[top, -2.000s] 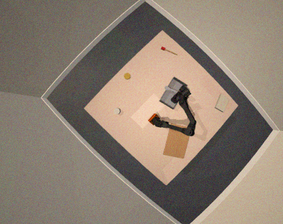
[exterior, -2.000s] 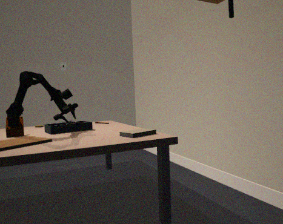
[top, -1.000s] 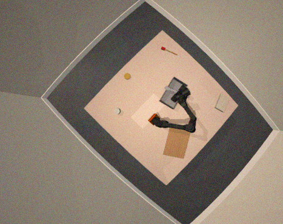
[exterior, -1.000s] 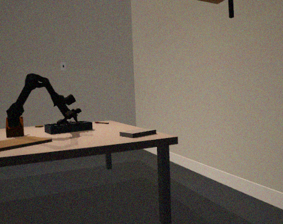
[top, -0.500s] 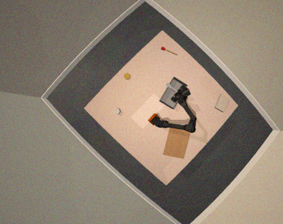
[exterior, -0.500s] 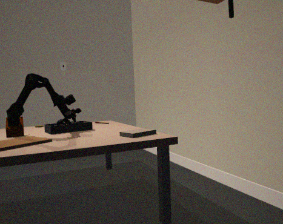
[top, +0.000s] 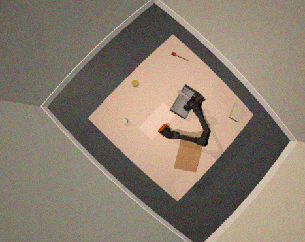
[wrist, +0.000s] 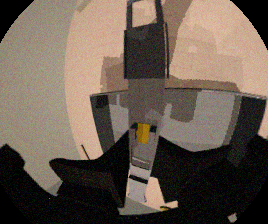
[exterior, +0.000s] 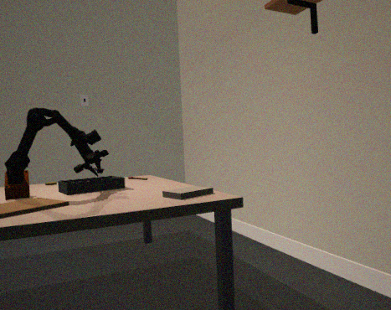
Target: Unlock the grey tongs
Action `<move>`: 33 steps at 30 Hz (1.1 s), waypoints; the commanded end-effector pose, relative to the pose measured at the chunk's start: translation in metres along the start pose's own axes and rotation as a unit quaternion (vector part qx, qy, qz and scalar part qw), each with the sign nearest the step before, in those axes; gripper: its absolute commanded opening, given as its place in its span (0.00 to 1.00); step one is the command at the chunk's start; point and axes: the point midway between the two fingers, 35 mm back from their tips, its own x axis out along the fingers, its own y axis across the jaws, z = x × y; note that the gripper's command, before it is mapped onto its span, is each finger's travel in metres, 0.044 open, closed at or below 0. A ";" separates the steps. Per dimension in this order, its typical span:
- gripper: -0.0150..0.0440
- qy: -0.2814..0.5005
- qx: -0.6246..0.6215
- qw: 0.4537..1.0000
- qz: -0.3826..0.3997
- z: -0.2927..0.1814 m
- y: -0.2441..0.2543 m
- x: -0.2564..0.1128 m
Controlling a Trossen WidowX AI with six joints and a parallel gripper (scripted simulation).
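Observation:
The grey tongs (top: pixel 183 94) (wrist: pixel 146 95) lie across the roasting tin (top: pixel 178 108) (exterior: pixel 91 185) (wrist: pixel 215 115). In the wrist view their dark end with an open loop points to the top, and a yellow piece shows on their middle. Their arms look closed together. My gripper (top: pixel 191 99) (exterior: pixel 97 172) (wrist: pixel 138 132) is shut on the tongs near the yellow piece, low over the tin. Whether the tongs are raised off the rim, I cannot tell. The wooden board (top: pixel 187 157) (exterior: pixel 27 206) lies flat on the table, partly under my arm in the top view.
A flat grey book-like block (top: pixel 236 112) (exterior: pixel 187 193) lies near the table's edge. A red-headed stick (top: pixel 173 53), a yellow disc (top: pixel 135 84) and a small white cylinder (top: pixel 124 121) lie farther off. A wall shelf (exterior: pixel 292 6) is high up.

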 end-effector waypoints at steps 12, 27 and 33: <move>0.00 -0.001 0.006 1.000 0.010 0.003 0.017 -0.023; 0.00 0.015 -0.036 0.997 -0.070 -0.001 0.020 -0.017; 0.00 0.020 -0.053 0.993 -0.105 -0.001 0.020 -0.016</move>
